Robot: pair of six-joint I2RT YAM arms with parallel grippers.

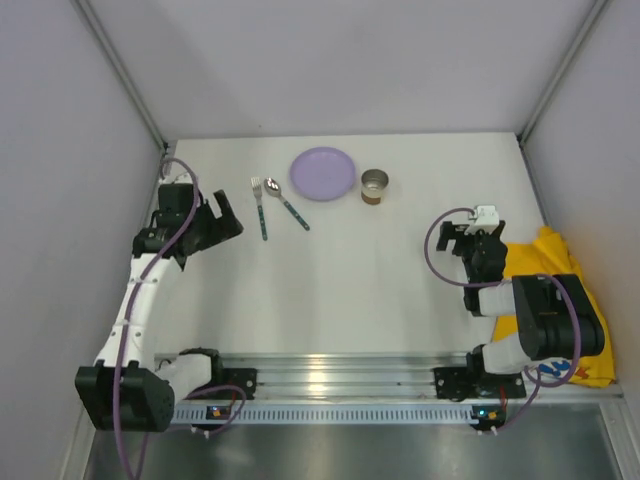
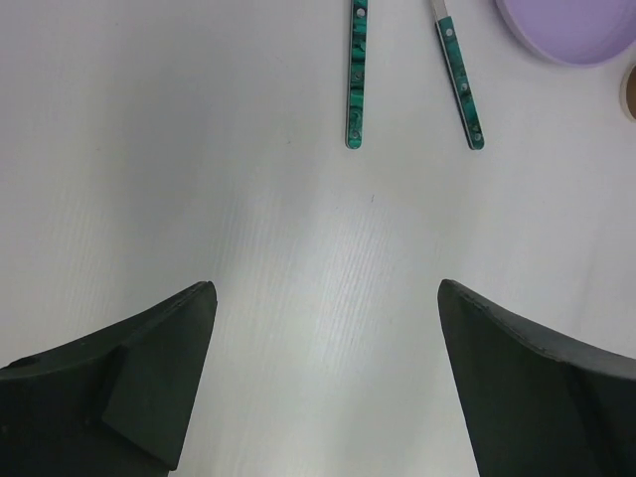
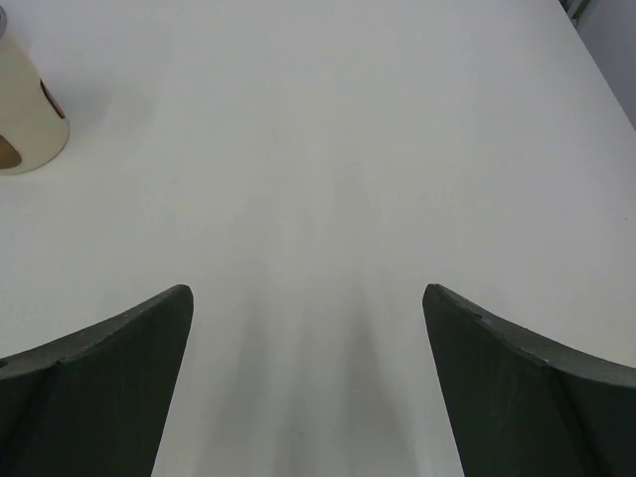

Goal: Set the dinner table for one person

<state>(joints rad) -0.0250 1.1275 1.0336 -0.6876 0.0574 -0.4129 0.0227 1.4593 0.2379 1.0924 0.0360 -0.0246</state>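
- Nearest cam: silver aluminium rail (image 1: 340,385) along the near edge, both arm bases bolted on it. The white-and-black left arm (image 1: 140,290) rises from its left end, the mostly black right arm (image 1: 545,325) from its right end.
- Big flat matte white rectangular bench (image 1: 380,300) runs from that rail to the far wall, w/ grey side panels either side. All items below lie on it.
- Far-left of bench: left end effector (image 1: 228,218), pointing right toward the cutlery. Wrist cam shows its dark fingers (image 2: 149,368) wide apart, bare bench between them.
- Just right of it, not touching: steel fork (image 1: 260,210) w/ green patterned handle, tines toward far wall, handle toward rail.
- Beside the fork on its right: steel spoon (image 1: 288,206) w/ same green handle. Bowl sits near the tines and handle angles off to the right, so the pair make a narrow V.
- Round lilac plate (image 1: 323,173): right of the spoon bowl, near the far edge, close to spoon but apart.
- Small cream-and-brown cup (image 1: 374,186): upright, just right of plate w/ a small gap.
- Right side of bench, well apart from cup: right end effector (image 1: 472,235). Wrist cam shows dark fingers (image 3: 517,388) spread apart, bare bench between them, cup in top-left corner.
- Crumpled yellow cloth (image 1: 560,255): at right edge of bench, partly under right arm.
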